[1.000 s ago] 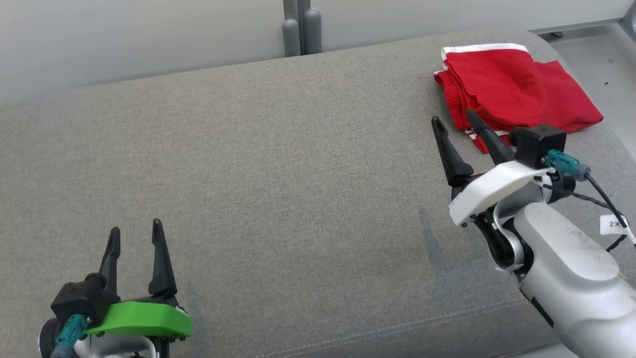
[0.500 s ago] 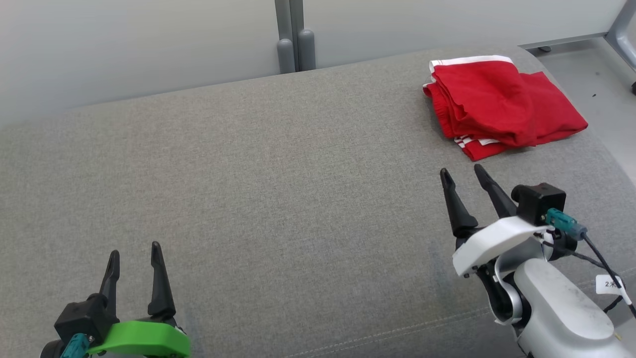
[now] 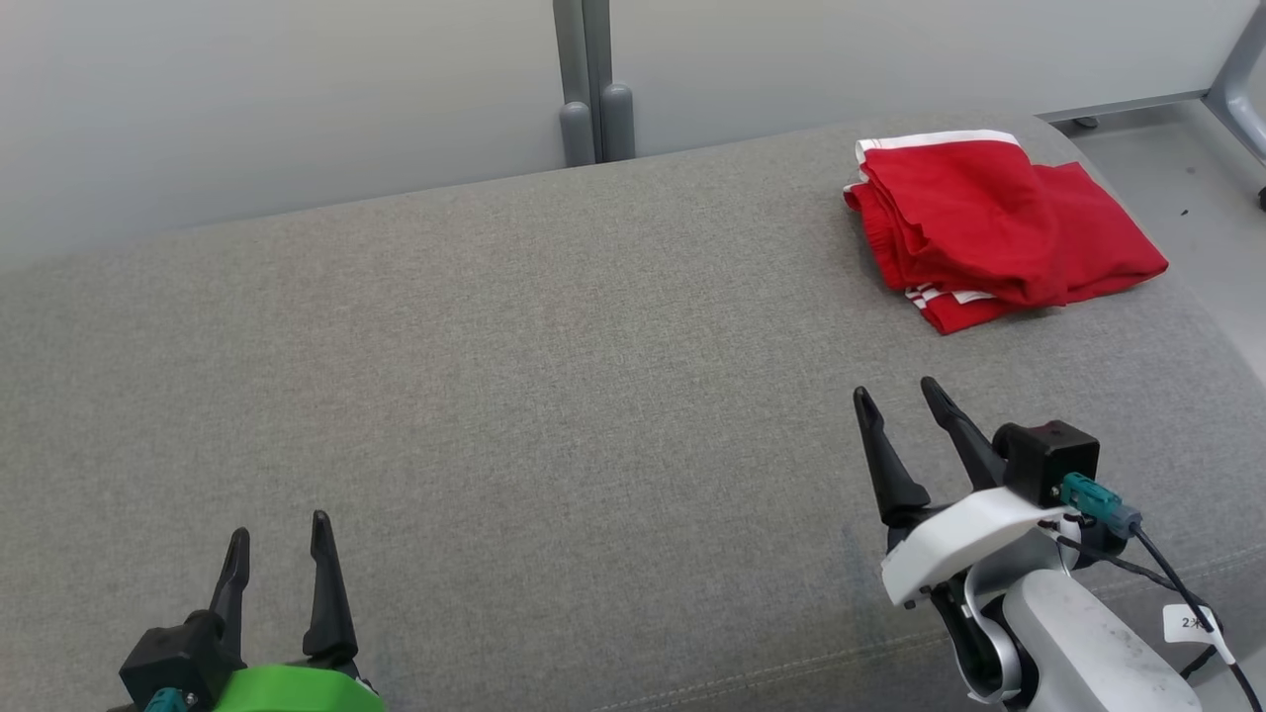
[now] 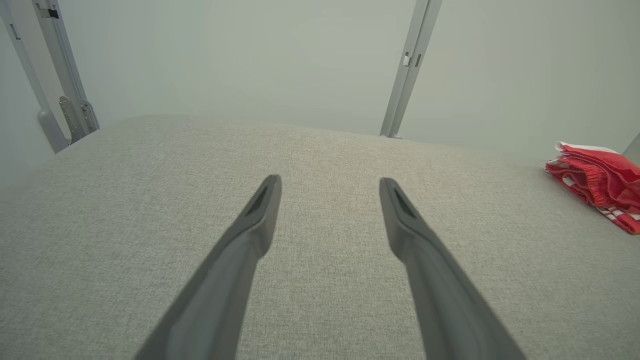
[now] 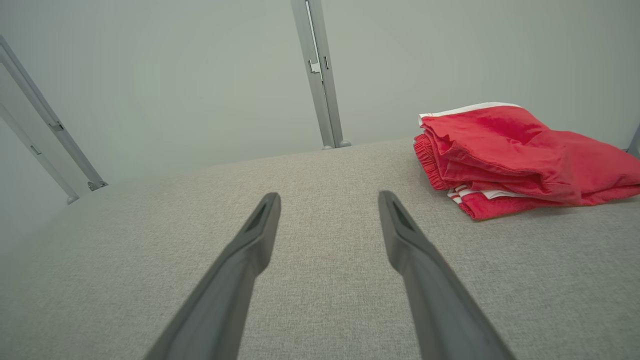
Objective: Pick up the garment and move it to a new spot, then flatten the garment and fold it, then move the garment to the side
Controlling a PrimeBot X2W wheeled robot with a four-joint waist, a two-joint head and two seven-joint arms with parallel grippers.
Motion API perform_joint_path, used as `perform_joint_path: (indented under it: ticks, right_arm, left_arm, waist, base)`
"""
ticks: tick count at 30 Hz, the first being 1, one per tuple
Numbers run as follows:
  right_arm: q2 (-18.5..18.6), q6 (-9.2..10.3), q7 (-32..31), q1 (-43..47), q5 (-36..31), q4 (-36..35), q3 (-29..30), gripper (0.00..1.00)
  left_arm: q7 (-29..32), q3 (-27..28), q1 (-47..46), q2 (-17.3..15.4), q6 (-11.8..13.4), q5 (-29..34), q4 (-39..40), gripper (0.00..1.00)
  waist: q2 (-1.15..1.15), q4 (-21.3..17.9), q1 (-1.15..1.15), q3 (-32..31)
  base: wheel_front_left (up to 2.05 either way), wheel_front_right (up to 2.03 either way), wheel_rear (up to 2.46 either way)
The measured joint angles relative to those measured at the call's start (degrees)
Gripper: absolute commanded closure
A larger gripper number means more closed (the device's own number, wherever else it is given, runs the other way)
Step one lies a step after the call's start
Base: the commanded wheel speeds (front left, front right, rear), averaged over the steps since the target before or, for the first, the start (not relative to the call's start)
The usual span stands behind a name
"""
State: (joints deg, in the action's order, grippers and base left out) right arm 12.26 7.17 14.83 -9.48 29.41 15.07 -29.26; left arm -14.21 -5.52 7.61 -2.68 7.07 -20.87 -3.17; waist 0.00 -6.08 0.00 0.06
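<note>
Grey fabric-covered worktop [image 3: 554, 376] before a pale wall with a grey upright post [image 3: 588, 89]. The red garment [image 3: 989, 222], trimmed in white, lies folded near the worktop's far right corner. The left gripper [image 3: 278, 525], lower left, and the right gripper [image 3: 896, 389], lower right, both have their fingers spread apart and empty. The right gripper is apart from the garment.

A wide grey fabric cushion [image 3: 554, 376] spreads below a plain pale wall [image 3: 247, 99]. A grey metal post [image 3: 584, 59] stands upright behind its far edge. Grey floor [image 3: 1167, 168] shows at the right, under even, soft light.
</note>
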Motion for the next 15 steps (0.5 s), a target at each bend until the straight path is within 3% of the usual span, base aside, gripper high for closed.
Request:
perform_joint_path:
  ticks: [15]
  right_arm:
    - [-1.3,0.0,0.0,2.2,-2.8,-1.8,1.8,0.0]
  left_arm:
    - [0.0,-0.7,0.9,0.0,0.0,-0.1,0.0,0.0]
  waist:
    - [0.0,0.9,0.0,-0.1]
  base:
    - [0.0,0.0,0.0]
